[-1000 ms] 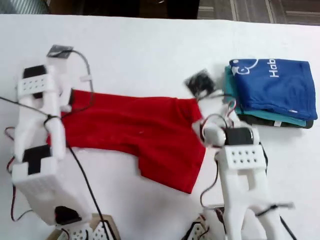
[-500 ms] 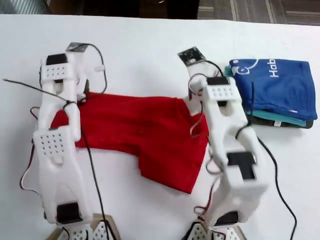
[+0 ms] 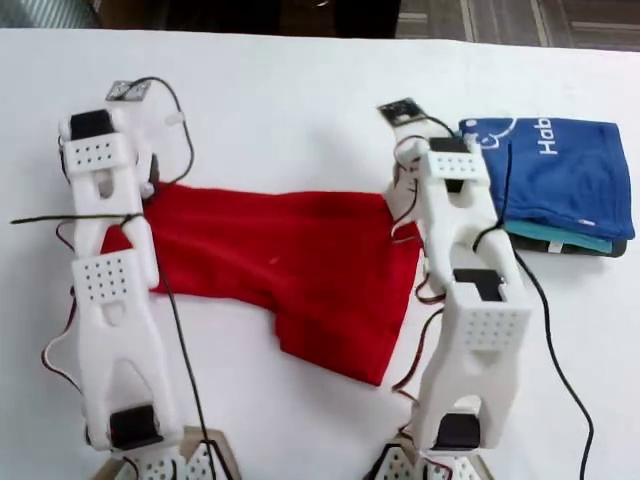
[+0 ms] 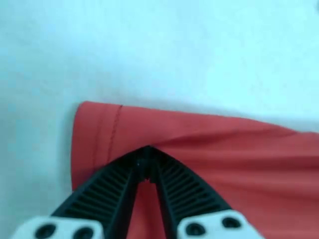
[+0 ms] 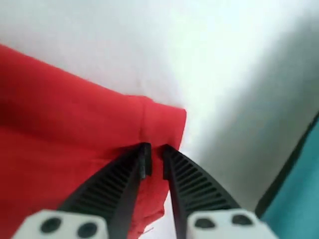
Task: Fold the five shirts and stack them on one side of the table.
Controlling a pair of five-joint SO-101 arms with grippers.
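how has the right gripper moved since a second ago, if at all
Yes, the right gripper moved toward the table's far edge, alongside the folded shirts.

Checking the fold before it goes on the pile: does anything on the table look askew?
Yes. The red shirt is uneven: one flap juts out slantwise from its long edge, breaking the rectangle. The folded stack looks fairly tidy.

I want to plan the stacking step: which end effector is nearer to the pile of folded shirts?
Right. The right end effector is at the corner of the red shirt nearest the pile; the left end effector is at the opposite corner.
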